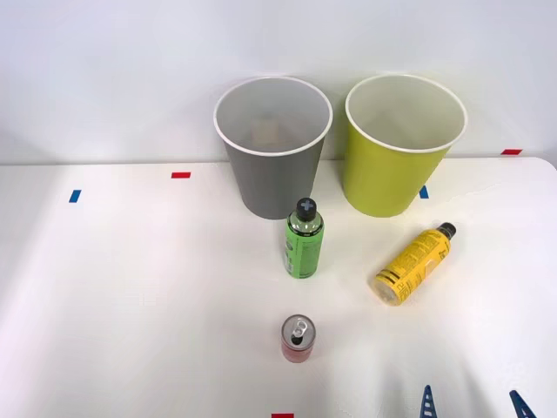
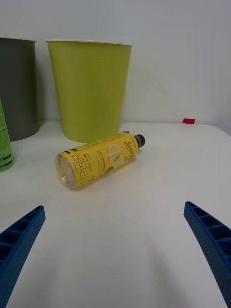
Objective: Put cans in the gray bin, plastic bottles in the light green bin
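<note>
Bottles come first by the look of it: the right gripper [image 2: 115, 250] hangs low over the desk [image 1: 130, 296] with its jaws wide and empty, facing the yellow bottle [image 2: 98, 160], which lies on its side just in front of the light green bin [image 2: 90, 89], cap toward the back right.

To do this step well, I would bring the jaws down across the bottle's middle, square to its long axis, so that a finger passes on each side of the round body. A lying bottle rolls easily, so both fingers should meet it together. Once gripped, it needs lifting clear above the white rim before release over the pale inside.

The green bottle [image 1: 304, 239] stands upright in front of the gray bin [image 1: 272, 144], clear of its base. The red can [image 1: 297, 338] stands alone nearer the robot, well apart from both bottles. The two bins stand side by side at the far edge, the gray one to the left. Something pale seems to lie at the bottom of the gray bin, but I cannot tell what.

The desk is white, smooth and matte. Small red and blue tape marks [image 1: 180, 175] dot it. A plain white wall rises behind.
</note>
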Tool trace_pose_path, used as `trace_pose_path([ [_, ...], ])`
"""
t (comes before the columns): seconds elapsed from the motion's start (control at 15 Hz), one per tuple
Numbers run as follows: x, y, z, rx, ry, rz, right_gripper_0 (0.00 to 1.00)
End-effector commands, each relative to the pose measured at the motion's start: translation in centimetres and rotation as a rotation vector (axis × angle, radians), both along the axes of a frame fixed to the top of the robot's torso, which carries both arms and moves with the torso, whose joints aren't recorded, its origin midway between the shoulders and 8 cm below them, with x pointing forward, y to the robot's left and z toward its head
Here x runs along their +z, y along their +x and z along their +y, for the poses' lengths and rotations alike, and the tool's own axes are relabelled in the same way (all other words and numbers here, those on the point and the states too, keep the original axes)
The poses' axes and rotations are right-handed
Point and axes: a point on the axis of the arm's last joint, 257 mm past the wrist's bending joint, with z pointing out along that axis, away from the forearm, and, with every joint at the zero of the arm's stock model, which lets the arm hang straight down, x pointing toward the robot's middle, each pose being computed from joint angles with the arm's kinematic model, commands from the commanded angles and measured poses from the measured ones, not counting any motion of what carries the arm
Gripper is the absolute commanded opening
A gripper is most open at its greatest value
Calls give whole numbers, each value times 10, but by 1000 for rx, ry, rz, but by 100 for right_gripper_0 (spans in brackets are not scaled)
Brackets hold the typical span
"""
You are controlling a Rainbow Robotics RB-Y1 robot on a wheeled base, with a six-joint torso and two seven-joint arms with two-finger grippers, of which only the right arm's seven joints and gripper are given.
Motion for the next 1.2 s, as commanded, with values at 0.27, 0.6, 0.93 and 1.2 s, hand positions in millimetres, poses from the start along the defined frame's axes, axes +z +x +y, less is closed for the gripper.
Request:
trace_pose_path([
  [0.27, 0, 0, 0, 0, 0, 0, 100],
  [0.6, 0, 0, 0, 0, 0, 0, 100],
  [0.93, 0, 0, 0, 0, 0, 0, 100],
  [1.2, 0, 0, 0, 0, 0, 0, 100],
])
